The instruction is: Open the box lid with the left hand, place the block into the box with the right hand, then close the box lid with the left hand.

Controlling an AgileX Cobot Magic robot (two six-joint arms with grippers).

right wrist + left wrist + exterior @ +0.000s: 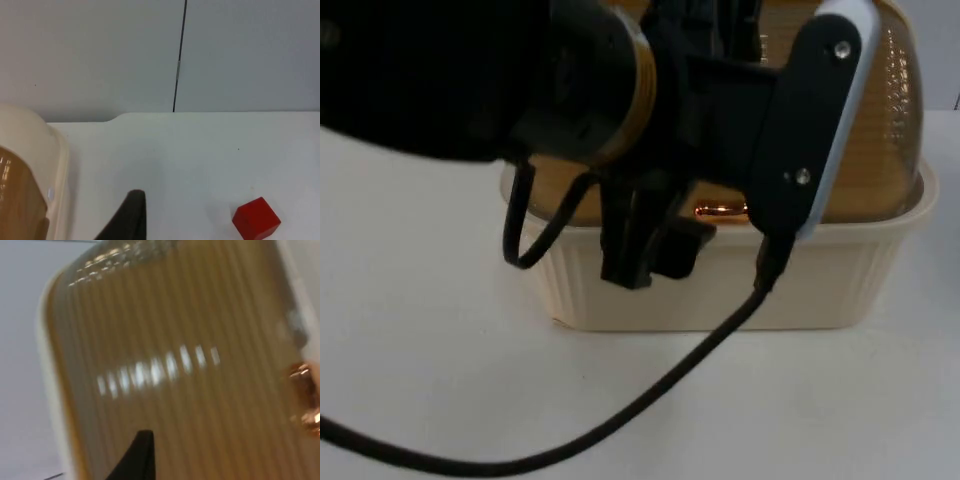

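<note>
The left arm hangs right in front of the fixed camera, big and dark, and its left gripper (645, 255) is down at the front edge of the box (720, 285), the black fingers lying against the cream ribbed wall just below the rim. How far those fingers stand apart I cannot tell from here; they merge into one dark shape.

The box itself is a cream plastic tub with fluted sides, sitting on the white table (430, 330), and the amber see-through lid (890, 130) is down on it, domed and ribbed. A small copper-coloured knob (720, 210) glints at the lid's front edge, just beside the gripper. From the left wrist, that lid (175, 370) looms close, its ridges catching a row of light streaks, the copper knob (306, 397) off at its edge and one black fingertip (137, 455) over it.

Over on the other side, the right arm waits. Its wrist camera looks across bare table to the grey partition wall (240, 55), one fingertip (127, 217) showing; whether that right gripper is spread or closed I cannot say. The red block (256, 218) sits on the table, well apart from the box's cream rim (42, 150), tilted corner-on to the camera.
</note>
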